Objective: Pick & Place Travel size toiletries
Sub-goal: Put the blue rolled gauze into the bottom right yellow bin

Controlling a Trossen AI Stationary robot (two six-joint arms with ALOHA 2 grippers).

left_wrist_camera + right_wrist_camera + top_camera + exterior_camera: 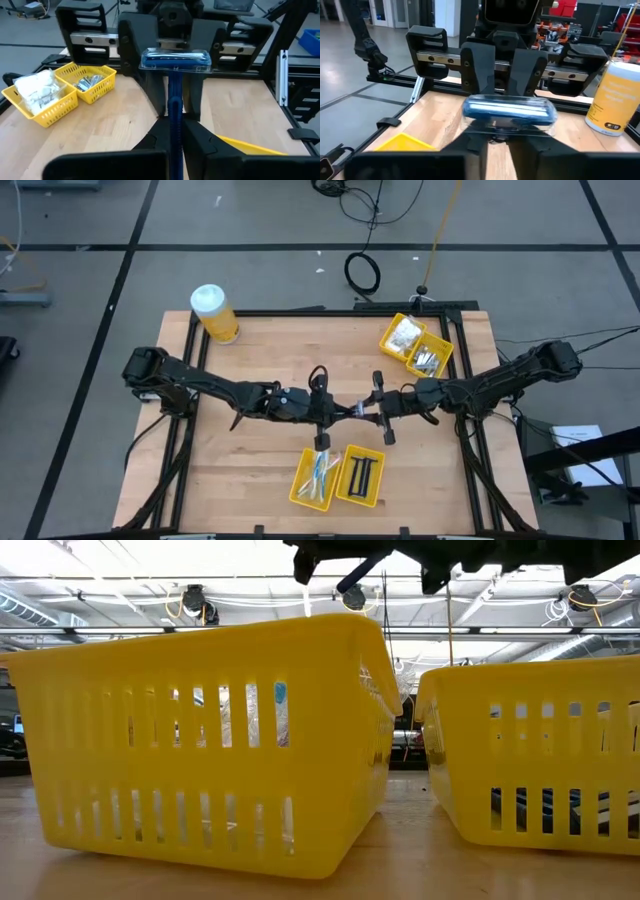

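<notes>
Meeting at the middle of the tabletop [260,350], the two hands face each other above the two near bins. The left hand [174,119] pinches the blue handle of a razor [175,75], whose capped head points toward the right hand [383,409]. In the right wrist view that hand's fingers [470,142] sit on either side of the razor's clear-capped head, though I cannot tell whether they press it. The near bins hold thin white and light-blue sticks [318,470] in one and dark razors [362,474] in the other. Two more bins, one with white packets [403,332] and one with silvery pieces [430,361], stand at the far right, a yellow jar [214,313] at the far left.
</notes>
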